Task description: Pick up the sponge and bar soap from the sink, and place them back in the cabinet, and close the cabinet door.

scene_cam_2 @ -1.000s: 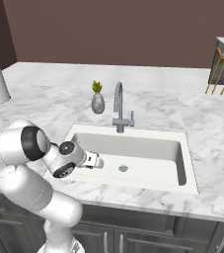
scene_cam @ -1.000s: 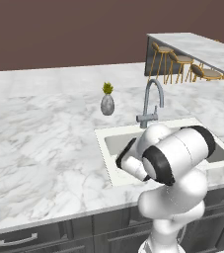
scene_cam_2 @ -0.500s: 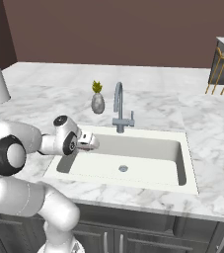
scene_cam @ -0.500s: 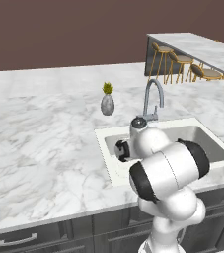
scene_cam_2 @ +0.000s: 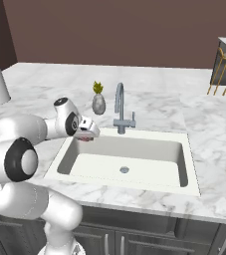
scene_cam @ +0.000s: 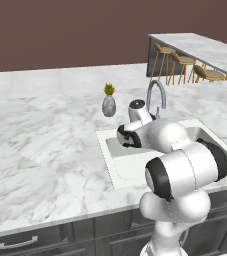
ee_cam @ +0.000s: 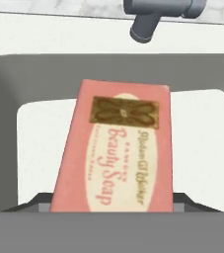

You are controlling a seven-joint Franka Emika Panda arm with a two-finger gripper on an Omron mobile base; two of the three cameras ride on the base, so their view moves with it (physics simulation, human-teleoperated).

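Now clear of the basin floor, the bar soap point(ee_cam: 117, 150) rides lengthwise between the fingers point(scene_cam_2: 88, 133), which appear clenched on its lower end, though the contact itself sits below the hand view's edge. It hangs over the sink point(scene_cam_2: 189, 172) near the faucet point(scene_cam_2: 120, 109), whose base shows at 12 o'clock. With so much bar projecting, a swing toward the cabinet could clip the faucet or bench point(scene_cam: 45, 150) rim and lever it loose.

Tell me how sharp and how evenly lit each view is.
Hand view: bar soap close and soft, label still readable, sink wall in shade. Right base view: crisp, even light, soft shadow inside the basin. Left base view: sharp, flat light, no glare on the counter.
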